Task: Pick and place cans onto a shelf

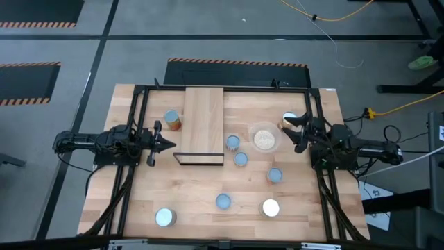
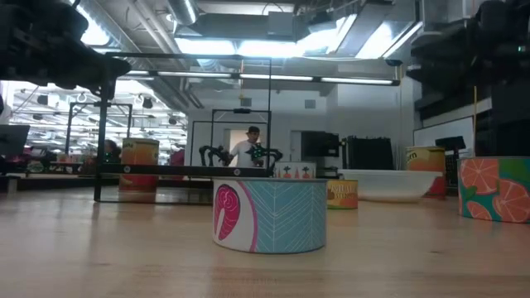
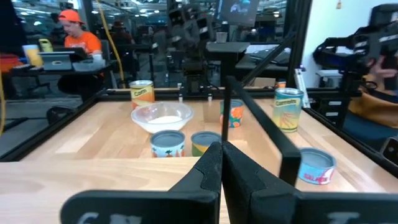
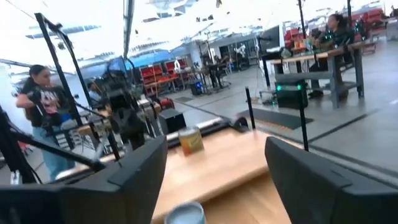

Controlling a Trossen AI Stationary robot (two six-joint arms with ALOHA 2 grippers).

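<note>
The shelf, a light-wood board with black frame edges, lies at the table's middle-left. Several cans stand on the table: one left of the shelf, two right of it, others toward the near edge. My left gripper is shut and empty beside the shelf's near-left corner. My right gripper is open at the table's right side, next to a can. A light-blue can top shows low between its fingers; I see no touch.
A clear bowl with beige contents stands between the shelf and my right gripper. A black metal frame runs round the table. The low view shows a teal can close up. People sit and stand in the room behind.
</note>
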